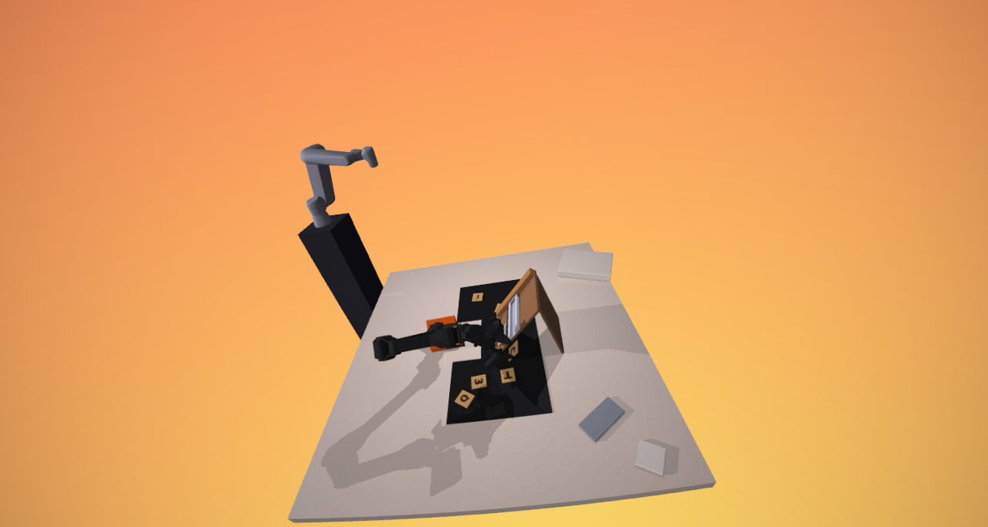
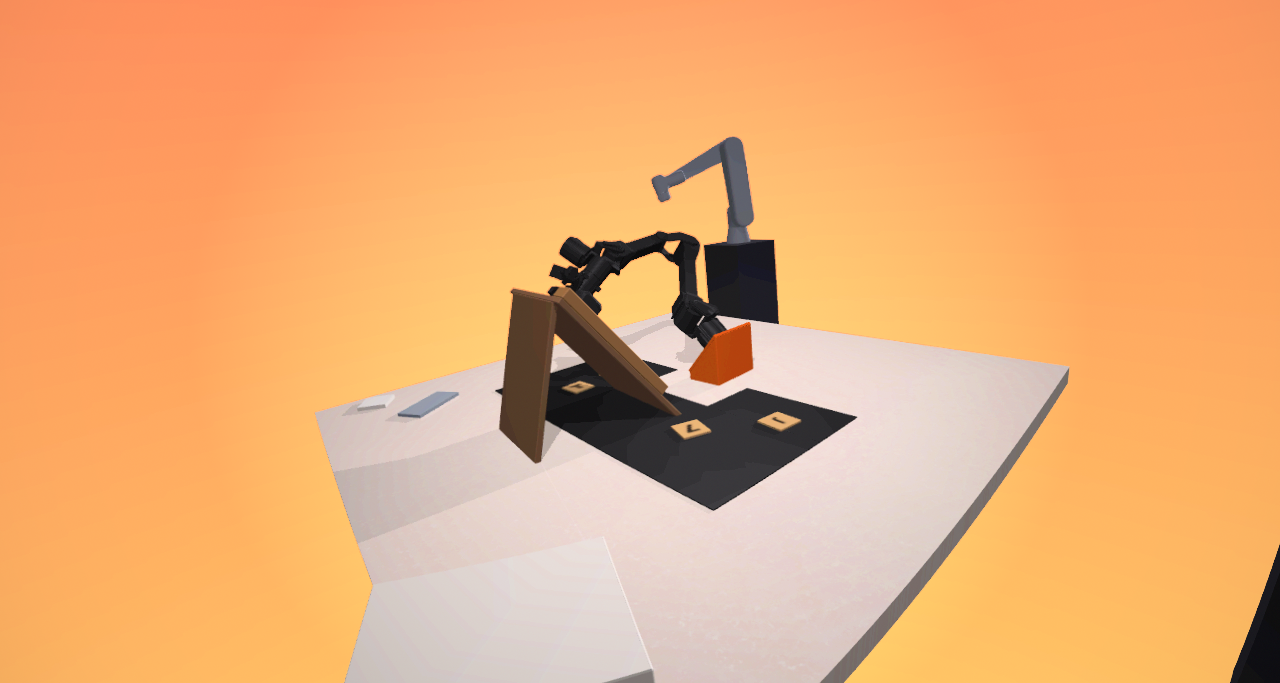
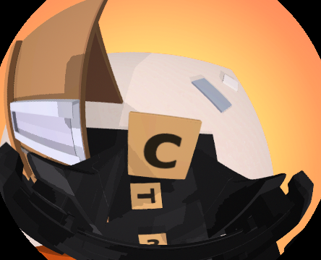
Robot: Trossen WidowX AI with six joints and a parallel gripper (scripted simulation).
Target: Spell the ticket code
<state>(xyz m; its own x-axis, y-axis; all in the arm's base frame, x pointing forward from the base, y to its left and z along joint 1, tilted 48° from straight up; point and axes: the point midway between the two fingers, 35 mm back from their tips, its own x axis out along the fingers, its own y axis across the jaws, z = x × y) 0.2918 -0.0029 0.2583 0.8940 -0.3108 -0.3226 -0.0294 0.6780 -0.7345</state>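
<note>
In the top view, right of centre and low, a square, light tan tile with a dark letter C [image 1: 513, 349] [image 3: 164, 145] shows partly behind the black parallel-jaw gripper [image 1: 502, 351] [image 2: 556, 292] [image 3: 164, 159]. It is near the lower end of the pale, silvery letter rail [image 1: 512, 316] [image 3: 46, 126] on the sloping brown board [image 1: 530, 295] [image 2: 526, 374] [image 3: 50, 68]. Below it, tan tiles marked T [image 1: 507, 375] [image 3: 146, 196], 3 [image 1: 478, 381] [image 3: 152, 239] and Q [image 1: 464, 399] lie flat on the black mat [image 1: 532, 396] [image 2: 707, 477].

In the exterior view, the board's brown back stands left of centre and hides the C tile and fingertips.

In the wrist view, the C tile is large at the centre, pinched by the jaws. Its letter reads nearly upright, bold and dark, opening to the right; the face is plain, smooth tan, slightly skewed, with a faintly darker patch at left. The rail is at the left, apart from the tile. The T lies sideways below; the 3 is cut off at the bottom.
</note>
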